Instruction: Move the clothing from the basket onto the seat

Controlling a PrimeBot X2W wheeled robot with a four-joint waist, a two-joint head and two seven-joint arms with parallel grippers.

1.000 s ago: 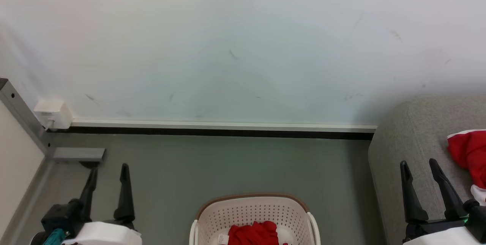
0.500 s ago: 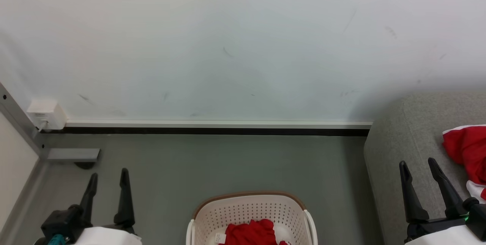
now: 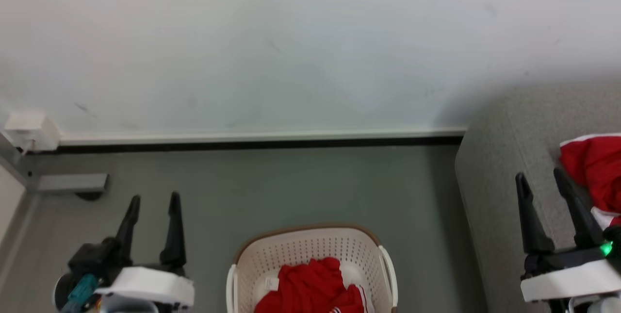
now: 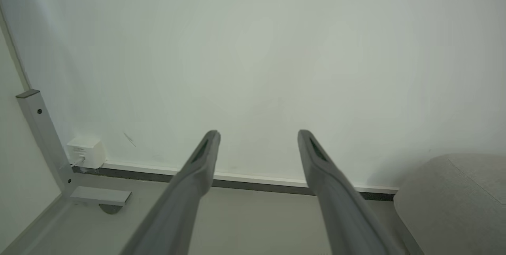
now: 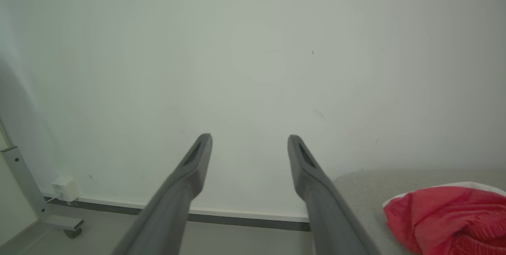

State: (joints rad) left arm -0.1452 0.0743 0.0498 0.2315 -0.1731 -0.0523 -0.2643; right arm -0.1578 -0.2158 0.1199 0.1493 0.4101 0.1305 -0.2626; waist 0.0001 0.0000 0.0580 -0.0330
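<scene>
**A:** What is the basket like?

**B:** The basket (image 3: 310,247) is cream plastic with rounded corners and a brown rim, and its walls are punched with rows of small holes. It stands on the smooth grey-green floor (image 3: 291,187), low in the middle of the head view.

**A:** And the clothes?

**B:** The red clothes (image 3: 310,286) lie crumpled inside it. The fabric is thin, with a strip of white trim and a small white label. A second red garment (image 3: 589,172), edged in white, lies bunched on the sofa (image 3: 499,167). The sofa is light grey and coarsely woven, with a rounded corner and a stitched seam.

**A:** Where are the pincers?

**B:** The left pincer (image 3: 155,197) hangs over the floor to the left of the basket, apart from it. The right pincer (image 3: 539,174) is over the sofa's near edge. It is just left of the garment there, and the right wrist view shows a gap between them.

**A:** Open or closed?

**B:** Both are spread wide. Their long, dark, tapered fingers point toward the plain pale wall (image 3: 291,51), with nothing between them.
</scene>
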